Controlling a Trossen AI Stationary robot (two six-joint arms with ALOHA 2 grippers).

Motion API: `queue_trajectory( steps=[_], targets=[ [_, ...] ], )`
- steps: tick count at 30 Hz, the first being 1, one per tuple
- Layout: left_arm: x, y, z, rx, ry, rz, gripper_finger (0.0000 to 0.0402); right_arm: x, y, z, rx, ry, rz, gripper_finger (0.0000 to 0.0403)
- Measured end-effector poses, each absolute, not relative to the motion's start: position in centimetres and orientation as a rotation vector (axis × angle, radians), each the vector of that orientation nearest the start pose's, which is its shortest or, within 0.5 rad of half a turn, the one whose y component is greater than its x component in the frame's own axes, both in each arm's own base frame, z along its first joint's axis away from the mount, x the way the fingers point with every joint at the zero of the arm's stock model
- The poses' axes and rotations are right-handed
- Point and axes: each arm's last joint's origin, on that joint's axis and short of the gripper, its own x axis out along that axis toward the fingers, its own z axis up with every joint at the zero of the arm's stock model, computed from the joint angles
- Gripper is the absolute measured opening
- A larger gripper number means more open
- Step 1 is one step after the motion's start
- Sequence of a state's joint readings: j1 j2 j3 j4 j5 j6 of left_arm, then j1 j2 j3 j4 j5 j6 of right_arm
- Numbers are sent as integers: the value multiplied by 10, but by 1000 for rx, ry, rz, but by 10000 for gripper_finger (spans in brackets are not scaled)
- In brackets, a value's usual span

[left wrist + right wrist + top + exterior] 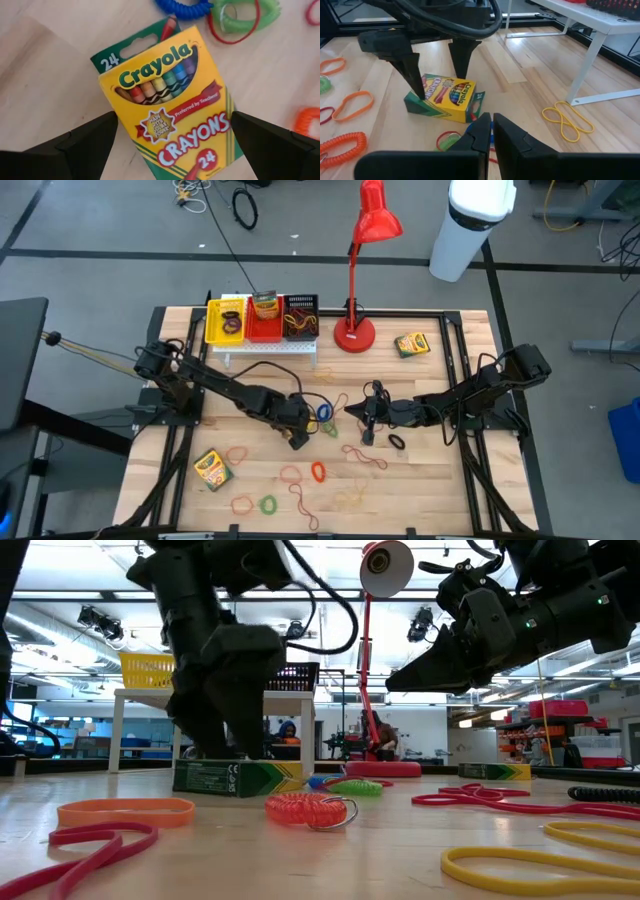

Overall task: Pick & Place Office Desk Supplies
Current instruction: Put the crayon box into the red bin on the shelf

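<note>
Two spread fingers of the left gripper [436, 75] straddle a crayon box [445, 97] mid-table; the right gripper [491, 127], pressed together, hovers just beside.

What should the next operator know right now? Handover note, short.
Left end effector: open, fingers on either side of a crayon box lying flat at table centre, not yet closed on it.
Right end effector: shut, empty, hovering right of centre.
Other crayon boxes: one front left, one back right near the red lamp.
Rubber bands and coil loops lie scattered over the front half of the table.
Bins on the white rack already hold some items.
Left to do: grasp and place this box, then the other two and the bands.
</note>
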State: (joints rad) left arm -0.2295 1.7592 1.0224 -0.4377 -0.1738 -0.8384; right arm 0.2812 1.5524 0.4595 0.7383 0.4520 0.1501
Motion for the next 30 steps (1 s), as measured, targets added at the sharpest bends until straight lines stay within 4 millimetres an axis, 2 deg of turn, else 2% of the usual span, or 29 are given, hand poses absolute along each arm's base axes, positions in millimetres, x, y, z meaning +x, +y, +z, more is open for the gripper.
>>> queue_trajectory(
  steps=[7,20,24,30],
  targets=[
    [328,-74,164,-518,1047,408,400,262,63,145,21,318,-193,30],
    [333,-83,155,-481,1023,422,400,262,62,145,21,317,-194,30],
    [335,-86,158,-475,1020,407,400,262,62,145,21,318,-194,30],
    [336,-93,156,-409,1038,370,400,262,62,145,21,318,-194,30]
  ],
)
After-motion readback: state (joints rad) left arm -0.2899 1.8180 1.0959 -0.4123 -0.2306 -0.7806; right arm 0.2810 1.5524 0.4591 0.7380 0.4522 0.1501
